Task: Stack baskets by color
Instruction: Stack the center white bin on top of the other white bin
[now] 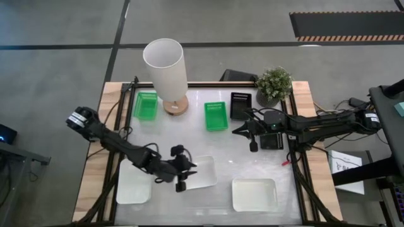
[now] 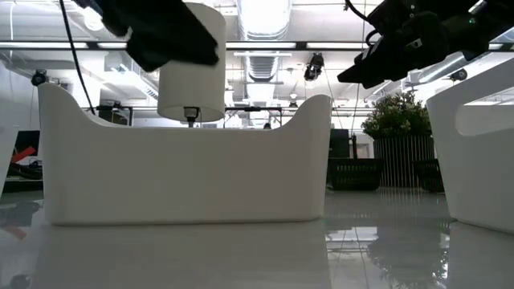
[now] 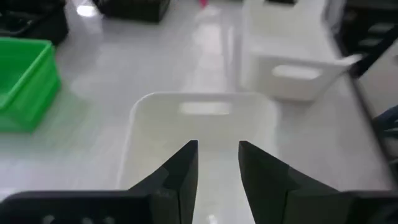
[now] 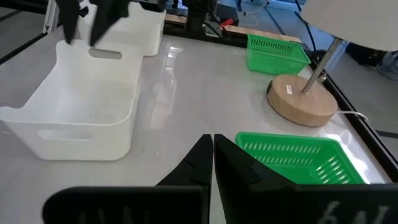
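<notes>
Three white baskets lie on the table's near half: left [image 1: 134, 186], middle [image 1: 203, 171] and right [image 1: 254, 194]. Two green baskets [image 1: 146, 105] [image 1: 216, 116] and two black baskets [image 1: 240, 106] sit farther back. My left gripper [image 3: 217, 163] is open and hovers over the middle white basket's [image 3: 199, 124] left end wall, fingers slanting down toward its inside; the right wrist view shows it [image 4: 87, 22] just above the slotted end wall. My right gripper [image 4: 212, 146] is shut and empty, held above the table near the black baskets, pointing toward the nearer green basket [image 4: 292, 158].
A tall white lamp [image 1: 165, 66] on a round wooden base [image 4: 303, 99] stands between the green baskets. A potted plant [image 1: 273, 85] occupies the far right corner. Bare tabletop lies between the white baskets and the green ones.
</notes>
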Robot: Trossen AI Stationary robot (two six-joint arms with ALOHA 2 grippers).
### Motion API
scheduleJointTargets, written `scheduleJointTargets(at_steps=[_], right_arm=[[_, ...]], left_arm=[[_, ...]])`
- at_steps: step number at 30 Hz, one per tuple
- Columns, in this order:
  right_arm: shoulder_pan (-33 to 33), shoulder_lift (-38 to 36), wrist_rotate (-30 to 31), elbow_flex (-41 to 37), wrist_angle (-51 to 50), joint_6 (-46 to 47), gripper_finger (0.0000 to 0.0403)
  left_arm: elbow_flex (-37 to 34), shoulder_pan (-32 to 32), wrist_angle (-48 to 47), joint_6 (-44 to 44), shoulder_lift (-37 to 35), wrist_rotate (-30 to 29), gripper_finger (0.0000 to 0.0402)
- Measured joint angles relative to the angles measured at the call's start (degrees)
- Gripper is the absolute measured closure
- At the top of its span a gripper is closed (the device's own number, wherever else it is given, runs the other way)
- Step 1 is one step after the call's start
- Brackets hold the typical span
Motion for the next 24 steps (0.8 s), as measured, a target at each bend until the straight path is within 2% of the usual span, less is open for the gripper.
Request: scheduleJointTargets(at_steps=[7, 14, 18, 21, 24], right_arm=[[0.0, 0.1, 0.0, 0.0, -0.3, 0.0, 0.0394], [0.0, 0.1, 0.0, 0.0, -0.4, -0.4, 0.0394], [0.0, 0.1, 0.0, 0.0, -0.3, -1.1, 0.0394], [0.0, 0.1, 0.0, 0.0, -0.2, -1.4, 0.0394], [0.0, 0.1, 0.0, 0.0, -0.2, -1.6, 0.0394]], left_arm=[[5.1, 3.6, -9.7, 1.8, 4.7, -0.2, 0.0302], [6.5, 6.7, -15.8, 1.9, 4.9, 1.3, 0.0297], [5.2, 8.4, -15.6, 2.0, 4.8, 5.9, 0.0270], [4.2, 9.1, -16.0, 2.0, 4.8, 5.3, 0.0244], [3.9, 9.5, -15.9, 2.2, 4.8, 2.1, 0.0224]])
